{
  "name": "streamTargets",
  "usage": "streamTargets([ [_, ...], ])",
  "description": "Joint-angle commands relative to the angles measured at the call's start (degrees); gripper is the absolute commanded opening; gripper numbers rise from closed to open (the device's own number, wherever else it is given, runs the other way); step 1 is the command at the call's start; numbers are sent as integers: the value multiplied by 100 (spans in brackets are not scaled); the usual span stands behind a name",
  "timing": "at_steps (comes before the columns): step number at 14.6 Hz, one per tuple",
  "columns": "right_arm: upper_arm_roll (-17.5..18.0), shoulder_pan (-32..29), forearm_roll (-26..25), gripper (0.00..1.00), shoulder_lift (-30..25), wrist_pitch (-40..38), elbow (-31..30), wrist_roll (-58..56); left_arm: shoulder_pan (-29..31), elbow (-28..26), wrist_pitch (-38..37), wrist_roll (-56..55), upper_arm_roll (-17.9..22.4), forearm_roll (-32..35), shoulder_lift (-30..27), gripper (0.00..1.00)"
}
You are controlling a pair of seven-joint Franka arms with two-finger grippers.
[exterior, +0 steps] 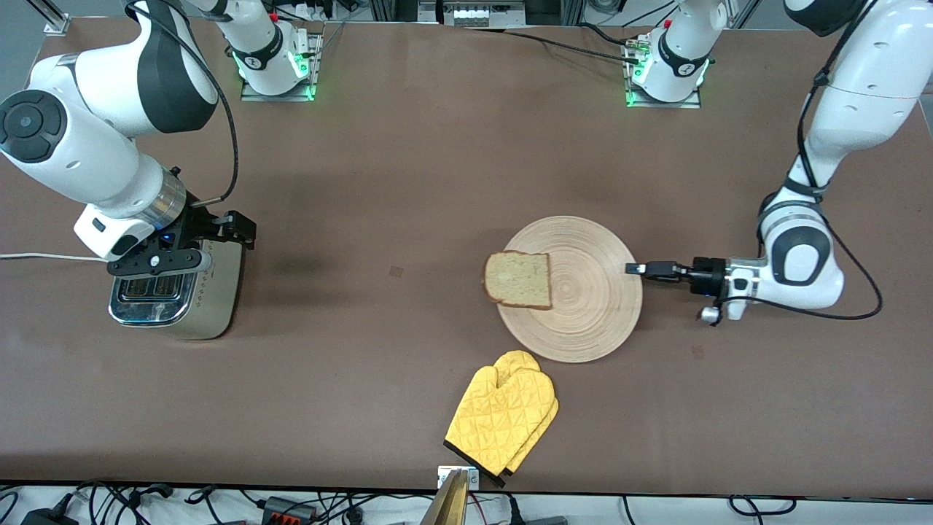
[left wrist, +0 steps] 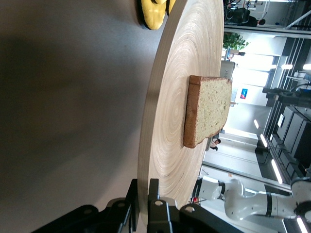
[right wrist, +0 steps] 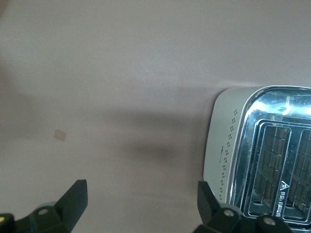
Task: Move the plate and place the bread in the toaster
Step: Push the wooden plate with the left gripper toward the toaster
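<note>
The light-wood plate (exterior: pixel 583 306) is held up above mid-table with the bread (exterior: pixel 519 279) on its edge toward the right arm's end. My left gripper (exterior: pixel 633 268) is shut on the plate's rim at the left arm's end; in the left wrist view its jaws (left wrist: pixel 149 187) pinch the plate (left wrist: pixel 170 121), with the bread (left wrist: pixel 206 114) lying flat on it. The toaster (exterior: pixel 175 299) stands at the right arm's end, both slots empty. My right gripper (exterior: pixel 232 232) hangs open and empty over the toaster's edge; the right wrist view shows its fingers (right wrist: pixel 75 194) spread over bare table beside the toaster (right wrist: pixel 262 155).
A pair of yellow oven mitts (exterior: pixel 503 419) lies nearer the front camera than the plate, close to the table's front edge. The toaster's white cord (exterior: pixel 44 257) runs off the right arm's end. A small square mark (exterior: pixel 396 271) is on the table between toaster and plate.
</note>
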Motion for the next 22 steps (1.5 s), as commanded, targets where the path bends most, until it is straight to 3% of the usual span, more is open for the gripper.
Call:
streamTargets([
  [1,-9,38,76,100,19,97,-40,103,-350,-422,526,-351,-212,-516,-454,1],
  [5,-9,187,76,100,19,45,-32,103,-666,-493,1652,-623,-941,-859,-270,1],
  [8,-9,223,76,100,28,80,-40,103,-1185,-494,1961,-642,-951,-1352,-209,1],
  [14,-9,223,85,100,124,97,-49,112,-1643,-406,2216,-651,-951,-1388,-86,1],
  [17,-18,223,574,100,168,54,-49,112,-1827,-388,2252,-651,-951,-1388,-59,1],
  [22,-18,205,665,100,317,97,-93,112,-1985,-397,2427,-642,-934,-1370,29,2],
])
